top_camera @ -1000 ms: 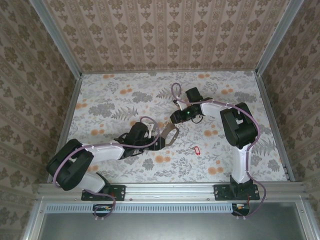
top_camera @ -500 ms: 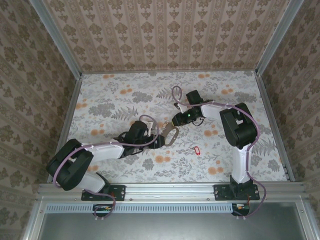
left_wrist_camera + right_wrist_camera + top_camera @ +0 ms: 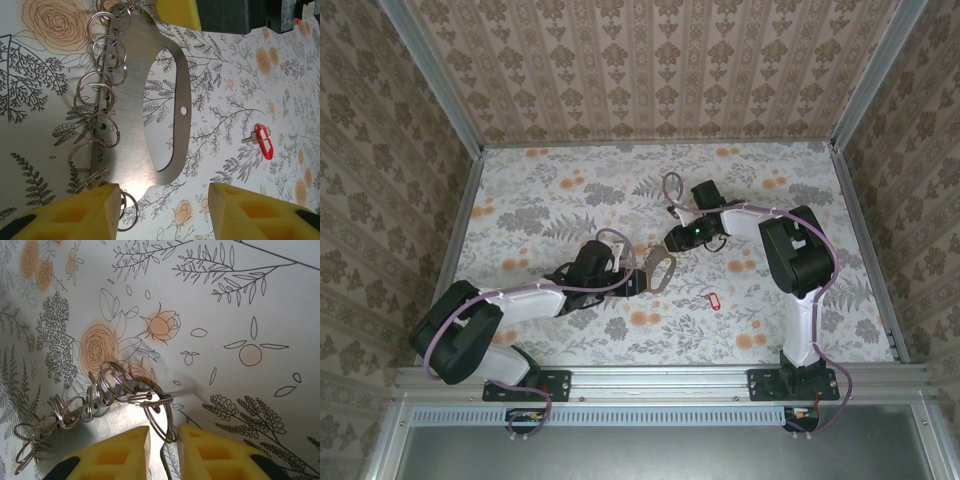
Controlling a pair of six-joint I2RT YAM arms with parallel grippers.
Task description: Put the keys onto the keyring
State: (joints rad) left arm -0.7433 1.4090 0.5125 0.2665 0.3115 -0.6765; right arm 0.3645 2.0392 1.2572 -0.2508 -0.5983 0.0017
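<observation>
- I see a floral table cover (image 3: 550,195) (grey leaves, orange blooms) across the whole work surface.
- Damask-patterned walls (image 3: 660,70) enclose it on three sides.
- A metal rail (image 3: 660,380) runs along my near edge.

No writing, number, brand or sign can be read in any view. The red key tag (image 3: 263,143), right of centre in the left wrist view, is too small for any lettering on it to be made out. The flat metal of the keyring (image 3: 131,65), in the upper left of that view, carries no mark that can be read.
</observation>
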